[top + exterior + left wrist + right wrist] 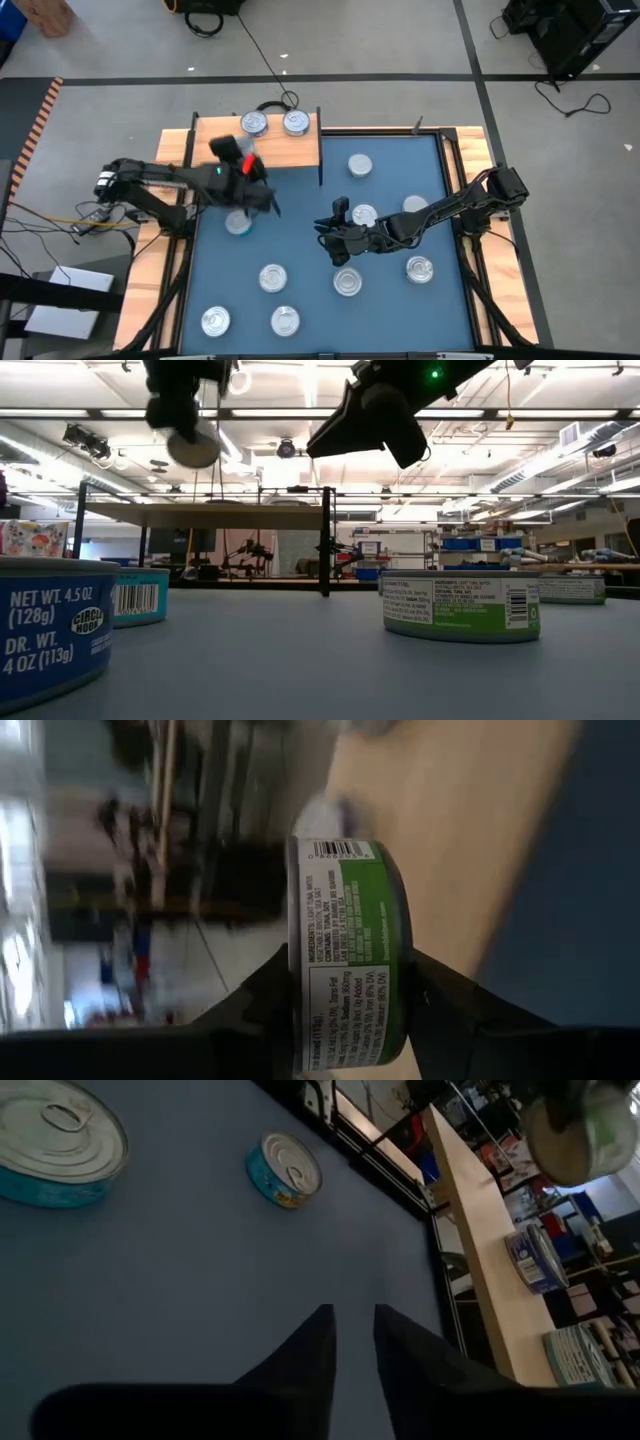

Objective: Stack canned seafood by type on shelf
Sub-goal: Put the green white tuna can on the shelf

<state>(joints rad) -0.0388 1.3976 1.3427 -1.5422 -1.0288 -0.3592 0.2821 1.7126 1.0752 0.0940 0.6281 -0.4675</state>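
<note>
Green-labelled tin (345, 955), clamped in your left claw (243, 187) and carried just short of the wooden shelf (300, 150), awaits setting down there; your right claw (352, 1342), nearly closed, grips nothing.

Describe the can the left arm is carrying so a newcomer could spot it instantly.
Start at the wooden shelf along the table's far-left edge. Just in front of it, the left hand holds a green-labelled can in the air, gripped across lid and base. Every other can rests on a surface.

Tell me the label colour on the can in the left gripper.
Green, with a white panel; can, left gripper, left wrist view.
</note>
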